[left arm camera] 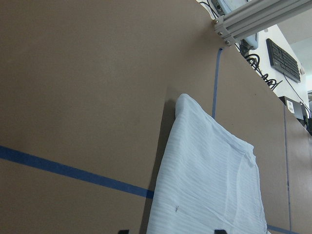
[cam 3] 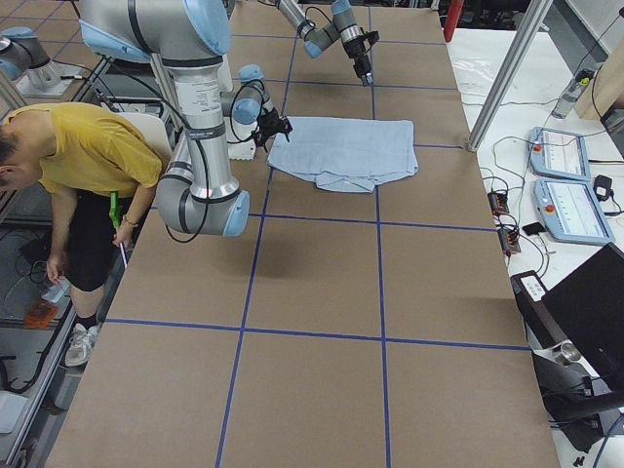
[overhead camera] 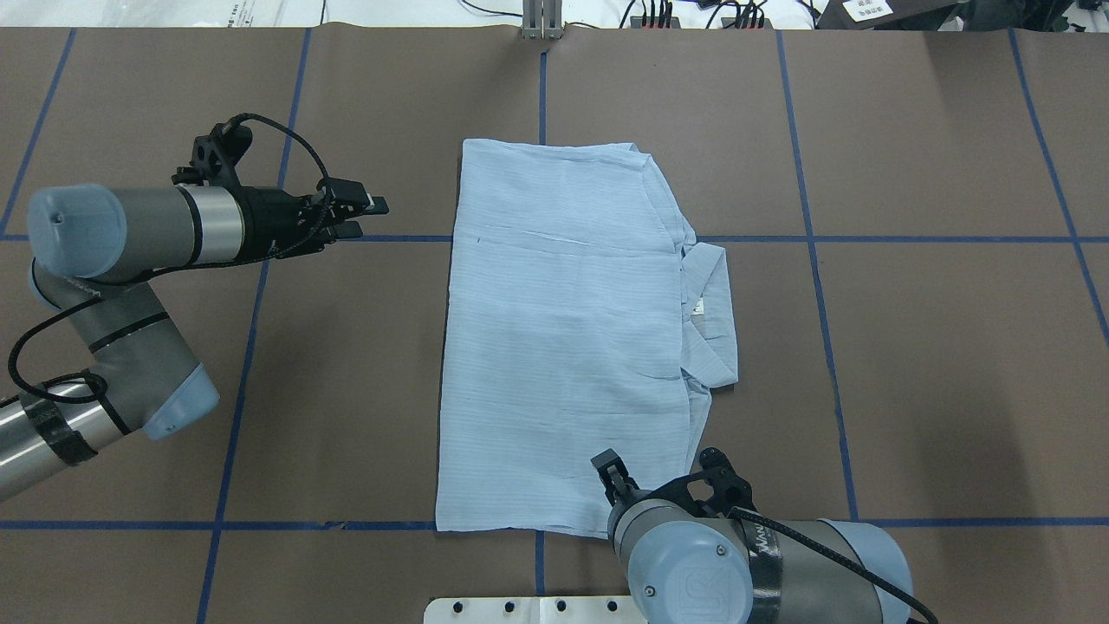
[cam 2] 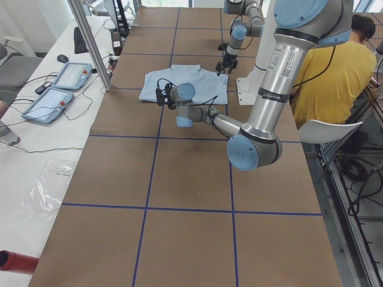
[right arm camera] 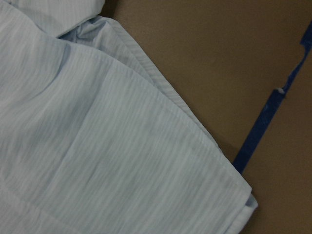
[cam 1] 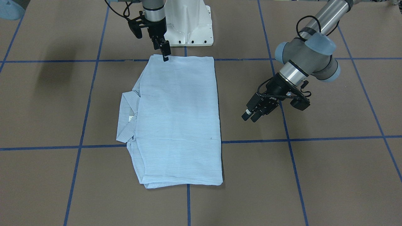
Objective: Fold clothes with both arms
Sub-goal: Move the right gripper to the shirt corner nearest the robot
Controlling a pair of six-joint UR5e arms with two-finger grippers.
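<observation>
Open table [overhead camera: 953, 347] flanks shirt [overhead camera: 563, 347] — right arm [overhead camera: 736, 563] overhangs its edge.

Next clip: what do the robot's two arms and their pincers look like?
The left arm and the right arm are grey-and-silver tubes with rounded pale blue joint caps. A black cable loops along each wrist. Black bands wrap the tubes, and the right arm's band carries white lettering. The left pincer and the right pincer are black, each with two slim fingers.

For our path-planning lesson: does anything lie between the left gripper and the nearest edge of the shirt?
Nothing visible does. Between the left gripper and the light blue shirt there is only bare brown table, crossed by a flat blue tape line.
</observation>
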